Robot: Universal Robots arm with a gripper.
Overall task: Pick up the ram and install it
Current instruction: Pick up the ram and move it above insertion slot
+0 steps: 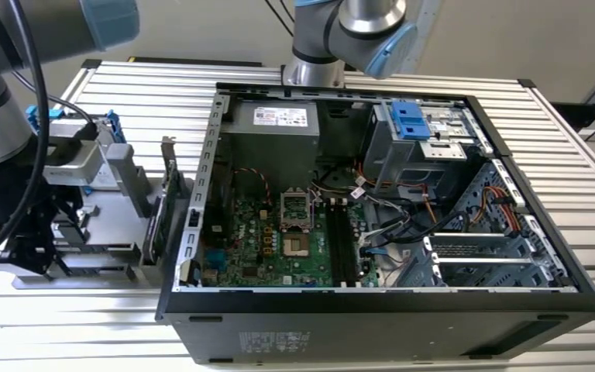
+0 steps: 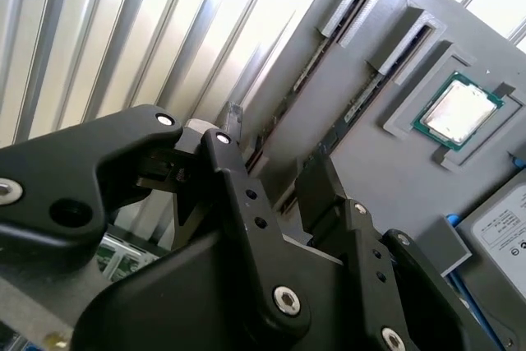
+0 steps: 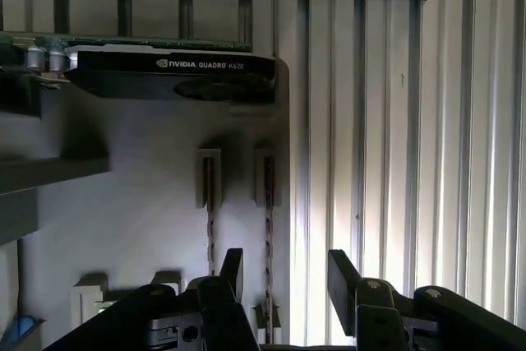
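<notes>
Hovering over the grey holder [image 3: 148,203], the pincer [image 3: 285,256] is spread, its fingers [image 3: 233,269] on either side of the ram [image 3: 268,219] and apart from it; the ram stands on edge in a slot of the holder, with a second stick [image 3: 210,219] in the slot just beside it; farther along the holder lies a graphics card [image 3: 173,80]; a processor chip [image 2: 459,113] sits in its own recess; toward the exterior view's right, the open computer case [image 1: 380,325] rests on the slatted desk [image 1: 122,85], black memory slots [image 1: 344,240] on its motherboard [image 1: 266,232].
</notes>
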